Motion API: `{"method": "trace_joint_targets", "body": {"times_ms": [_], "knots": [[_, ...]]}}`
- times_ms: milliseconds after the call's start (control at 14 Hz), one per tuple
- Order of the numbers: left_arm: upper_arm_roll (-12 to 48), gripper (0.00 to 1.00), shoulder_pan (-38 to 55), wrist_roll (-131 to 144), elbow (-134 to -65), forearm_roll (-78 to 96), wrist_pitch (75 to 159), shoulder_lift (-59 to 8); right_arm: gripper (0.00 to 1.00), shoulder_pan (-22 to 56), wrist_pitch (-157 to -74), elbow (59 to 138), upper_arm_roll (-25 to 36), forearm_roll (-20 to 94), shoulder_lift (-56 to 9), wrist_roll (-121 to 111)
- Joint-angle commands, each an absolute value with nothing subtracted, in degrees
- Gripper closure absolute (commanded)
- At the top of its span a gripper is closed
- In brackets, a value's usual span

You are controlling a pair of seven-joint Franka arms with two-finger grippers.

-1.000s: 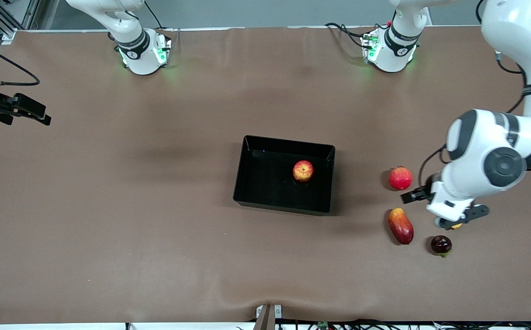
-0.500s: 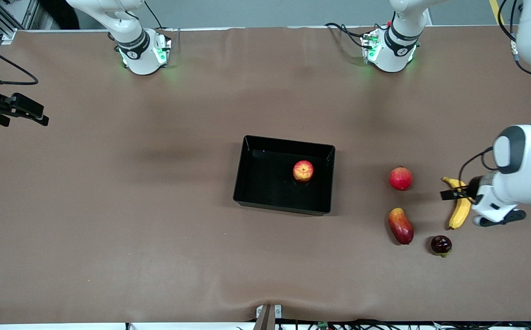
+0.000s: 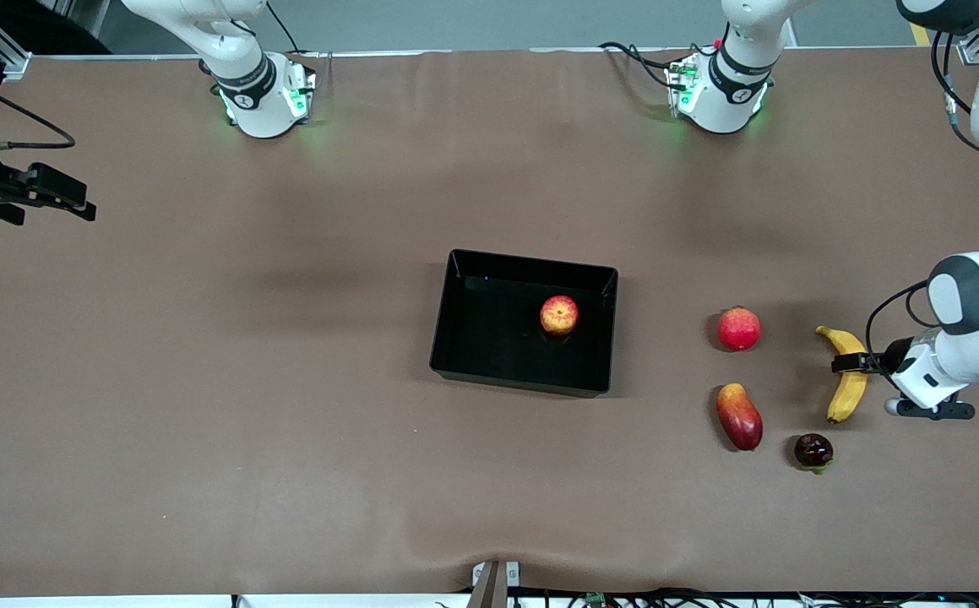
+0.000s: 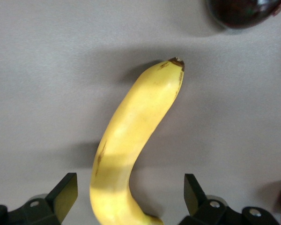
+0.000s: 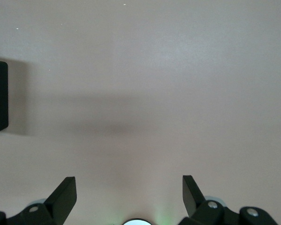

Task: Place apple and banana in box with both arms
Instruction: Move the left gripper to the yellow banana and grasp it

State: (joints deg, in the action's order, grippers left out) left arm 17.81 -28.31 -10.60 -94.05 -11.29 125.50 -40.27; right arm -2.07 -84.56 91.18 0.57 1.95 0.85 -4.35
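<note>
Over the banana (image 4: 131, 145), left gripper (image 4: 129, 194) spread wide, other fruits around.

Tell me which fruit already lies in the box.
The apple, red with yellow streaks, alone lies in the box; the other fruits lie on the table.

White arms (image 3: 975, 317), black joint bands, black fingers (image 4: 65, 192) (cabled)
</note>
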Motion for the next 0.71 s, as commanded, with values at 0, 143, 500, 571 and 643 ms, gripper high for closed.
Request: {"method": "trace_joint_targets", "body": {"times_ms": [0, 143, 500, 571, 643], "knots": [[18.5, 0.1, -29.0, -12.2, -93.8, -12.2, 126.4, -41.7, 0.0, -2.7, -84.8, 91.1, -0.2, 1.3, 1.5, -5.0], [18.4, 0.43, -29.3, -13.4, -93.9, -12.2, 126.4, -42.1, 0.0, -3.2, -85.1, 90.9, -0.1, 1.3, 1.5, -4.9], [18.2, 1.0, -30.6, -16.9, -94.3, -12.2, 124.2, -40.3, 0.0, -2.2, -87.6, 90.9, -0.3, 1.3, 1.0, -4.8], [18.5, 1.0, -30.6, -17.4, -94.2, -12.2, 121.1, -38.0, 0.0, -2.2, -87.8, 90.9, -0.3, 1.3, 0.9, -4.7], [18.9, 1.0, -30.5, -17.5, -94.0, -12.1, 117.9, -36.0, 0.0, -2.2, -87.8, 90.9, -0.3, 1.3, 0.9, -4.8]]}}
